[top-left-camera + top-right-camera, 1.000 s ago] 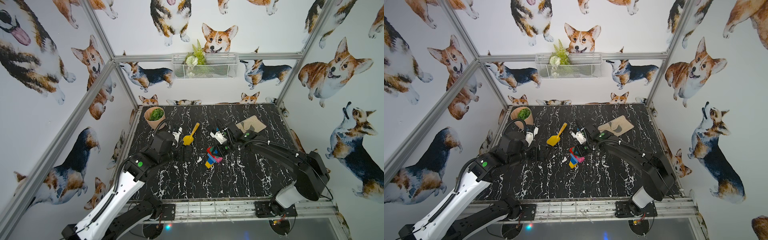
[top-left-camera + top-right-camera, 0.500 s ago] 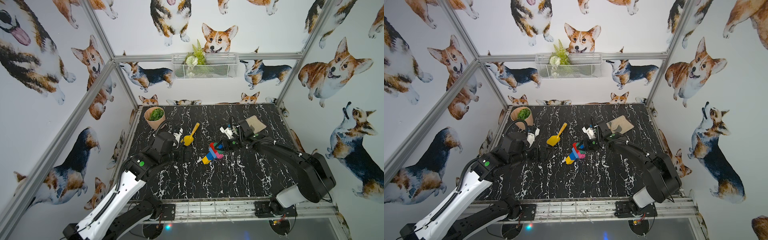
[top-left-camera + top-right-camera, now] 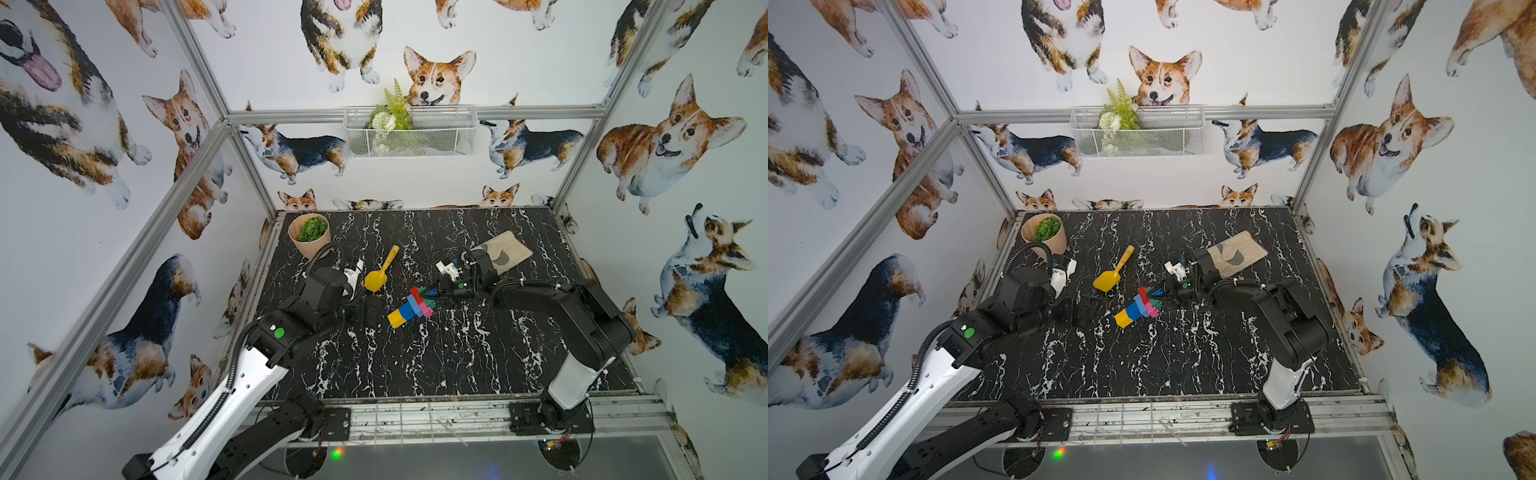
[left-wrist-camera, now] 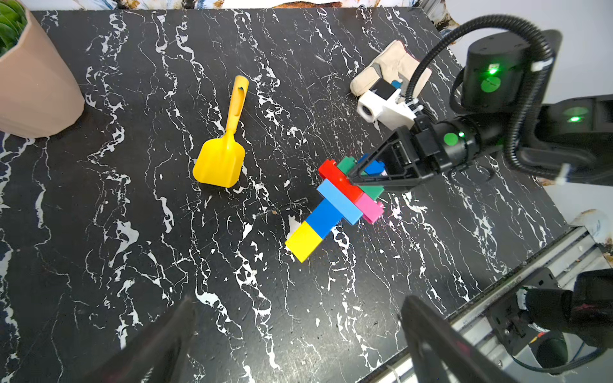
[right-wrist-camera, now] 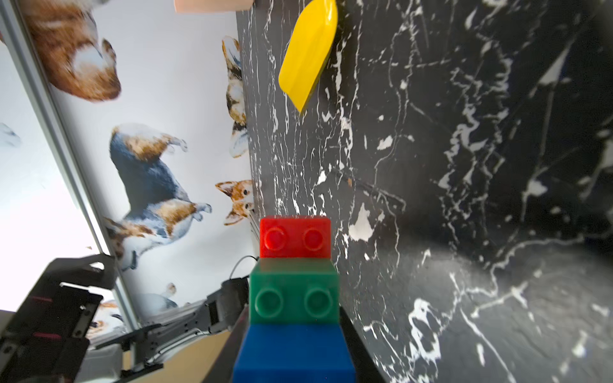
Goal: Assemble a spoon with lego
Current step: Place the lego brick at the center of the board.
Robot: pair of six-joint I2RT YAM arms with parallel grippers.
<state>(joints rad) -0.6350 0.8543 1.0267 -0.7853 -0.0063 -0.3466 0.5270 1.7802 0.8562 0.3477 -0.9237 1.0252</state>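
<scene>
The lego spoon (image 3: 409, 309) (image 3: 1136, 309) lies low at the middle of the black marble table (image 3: 436, 365). Its yellow and blue stem (image 4: 315, 228) points to the front left. Its wide end of light blue, red, green and pink bricks (image 4: 348, 192) faces my right gripper (image 3: 434, 297) (image 4: 353, 175). That gripper is shut on the dark blue and green bricks at the wide end (image 5: 293, 298). I cannot tell whether the stem touches the table. My left gripper (image 3: 371, 311) (image 4: 298, 318) stands open just left of the stem, holding nothing.
A yellow plastic toy shovel (image 3: 378, 276) (image 4: 222, 159) lies behind the spoon. A tan pot with a green plant (image 3: 309, 235) stands at the back left. A beige glove (image 3: 505, 251) lies at the back right, behind my right wrist. A wire basket (image 3: 409, 133) hangs on the back wall.
My right wrist has turned with the spoon in its grip. The spoon has turned so that its stem points front left. The left arm has hardly moved.
</scene>
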